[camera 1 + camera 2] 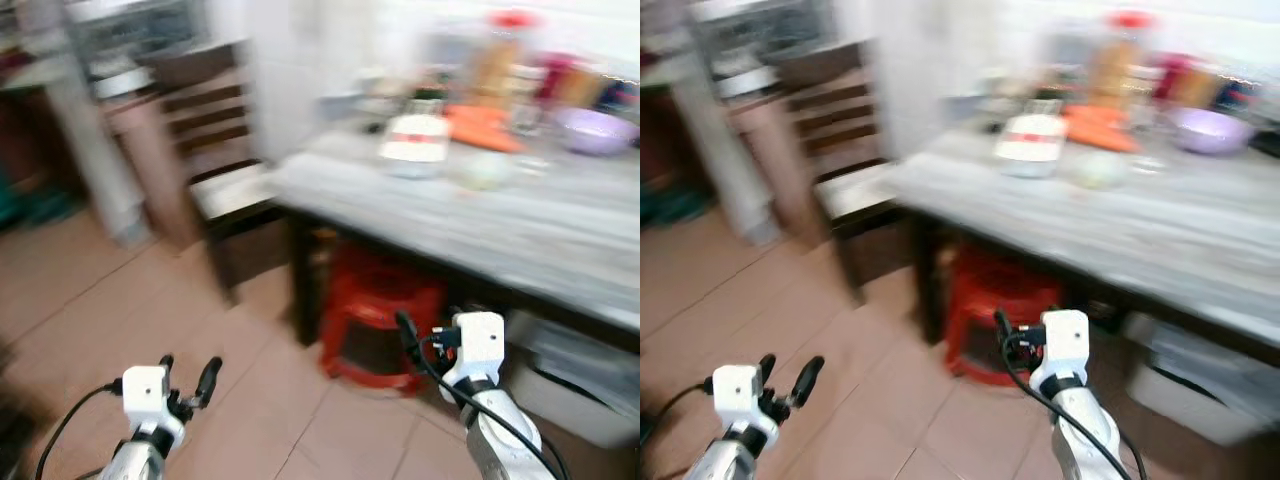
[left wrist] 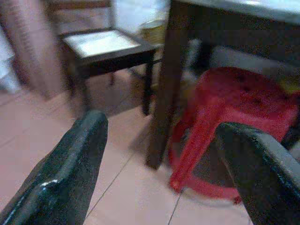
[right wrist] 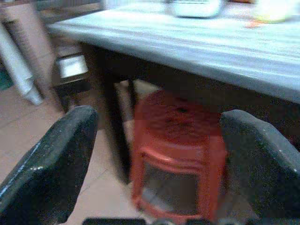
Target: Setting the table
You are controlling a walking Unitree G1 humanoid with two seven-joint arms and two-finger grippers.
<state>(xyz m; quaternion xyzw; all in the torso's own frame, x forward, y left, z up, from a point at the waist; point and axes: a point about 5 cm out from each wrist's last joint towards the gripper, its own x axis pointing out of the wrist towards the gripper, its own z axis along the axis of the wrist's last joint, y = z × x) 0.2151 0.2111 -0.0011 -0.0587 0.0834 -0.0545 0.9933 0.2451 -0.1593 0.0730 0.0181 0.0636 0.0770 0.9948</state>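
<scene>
1. Nearest the lens: left gripper [image 1: 188, 380], high over the pale reddish tiled floor [image 1: 120, 310], two long black fingers [image 2: 70, 164] spread wide with nothing between them.
2. Right gripper [image 3: 154, 154] raised just short of the table edge, fingers wide apart too and gripping nothing (head views catch mostly its white wrist block and a black cable).
3. Straight ahead, a long grey-topped table with dark legs [image 1: 520, 235], running off toward the right. Pretty blurry in the head views.
4. Tucked under the table's near corner: a red plastic stool [image 2: 234, 122], sitting on the tiles right beside the dark table leg.
5. Up on the tabletop, toward the far side: a white squat container with a reddish band [image 1: 415, 140], a small pale round object [image 1: 487, 170] just beside it, something flat and orange [image 1: 482, 127] behind those, and a lilac bowl [image 1: 596, 130] farther right. Too smeared to say what any of it really is.
6. More jars or bottles along the back wall edge, one tall with a red top [image 1: 505, 50]. Can't tell details.
7. Left of the table, a dark wooden chair with a pale seat [image 1: 232, 190], pushed up near the table's end, slatted back toward the wall.
8. Farther left, a white cloth hanging down.
</scene>
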